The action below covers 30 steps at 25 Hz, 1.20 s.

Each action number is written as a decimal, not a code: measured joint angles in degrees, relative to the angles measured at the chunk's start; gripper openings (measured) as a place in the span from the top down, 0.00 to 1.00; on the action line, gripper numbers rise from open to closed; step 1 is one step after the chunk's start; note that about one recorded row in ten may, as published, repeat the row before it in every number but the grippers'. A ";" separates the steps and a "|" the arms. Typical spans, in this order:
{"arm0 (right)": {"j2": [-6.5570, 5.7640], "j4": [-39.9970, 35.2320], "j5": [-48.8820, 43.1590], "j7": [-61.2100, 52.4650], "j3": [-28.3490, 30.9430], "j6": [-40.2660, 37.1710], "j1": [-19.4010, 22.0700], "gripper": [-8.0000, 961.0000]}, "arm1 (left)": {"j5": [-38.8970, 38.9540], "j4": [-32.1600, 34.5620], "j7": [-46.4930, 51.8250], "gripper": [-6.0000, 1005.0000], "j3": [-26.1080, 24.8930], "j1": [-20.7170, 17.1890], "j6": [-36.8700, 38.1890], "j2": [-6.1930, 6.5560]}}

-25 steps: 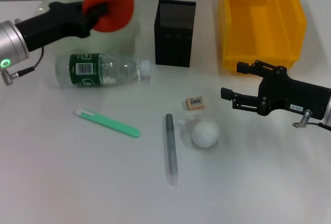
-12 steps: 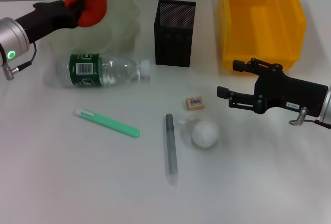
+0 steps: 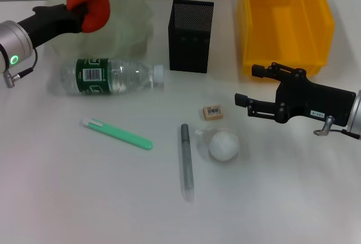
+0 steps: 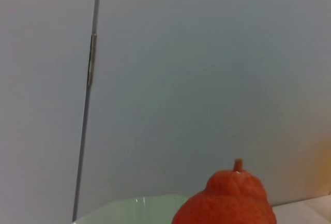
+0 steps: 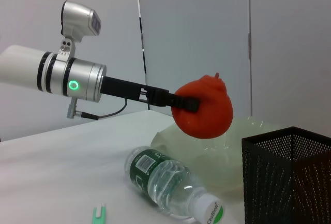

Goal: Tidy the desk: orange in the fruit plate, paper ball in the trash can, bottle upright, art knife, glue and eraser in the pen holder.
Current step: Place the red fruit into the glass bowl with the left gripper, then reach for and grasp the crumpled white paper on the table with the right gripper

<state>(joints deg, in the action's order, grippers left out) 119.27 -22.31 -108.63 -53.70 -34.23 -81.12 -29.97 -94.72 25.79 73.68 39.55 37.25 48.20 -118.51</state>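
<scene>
Head view, you see: bottle (image 3: 113, 76) lying flat before the fruit plate (image 3: 127, 16), pen holder (image 3: 190, 28) beside the trash can (image 3: 285, 21), eraser (image 3: 212, 112) just above the paper ball (image 3: 224, 145). Left gripper (image 3: 79, 13) pinches the orange (image 3: 87, 4) over the plate. Right gripper (image 3: 251, 86), fingers spread, hovers empty near the eraser.

Left wrist: orange (image 4: 225, 198) above plate rim (image 4: 129, 203).

Right wrist: orange (image 5: 202, 107) clamped above plate (image 5: 207, 151), bottle (image 5: 168, 185) near.

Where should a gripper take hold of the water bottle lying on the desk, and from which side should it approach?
Probably grip the bottle across its labelled mid-body, coming from above. It lies on its side, cap toward the pen holder, so the round flanks are both exposed, with bare table only on the near side. The fingers should close across the width, not along the length.
</scene>
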 joint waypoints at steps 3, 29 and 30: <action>0.00 0.00 0.00 0.00 -0.01 0.00 0.00 0.15 | 0.03 -0.49 -0.02 0.93 0.00 0.12 -0.25 0.04; -0.09 -0.02 0.00 0.00 0.20 0.00 0.11 0.15 | 0.19 -0.56 0.58 0.22 0.79 0.38 0.31 0.03; -0.09 -0.01 0.00 0.00 0.22 0.00 0.11 0.15 | 0.19 -0.55 0.58 0.18 0.68 0.36 0.98 0.03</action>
<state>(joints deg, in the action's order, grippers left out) 119.18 -22.32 -108.63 -53.70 -34.01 -81.12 -29.86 -94.53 25.23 74.27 40.23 37.61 49.18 -118.47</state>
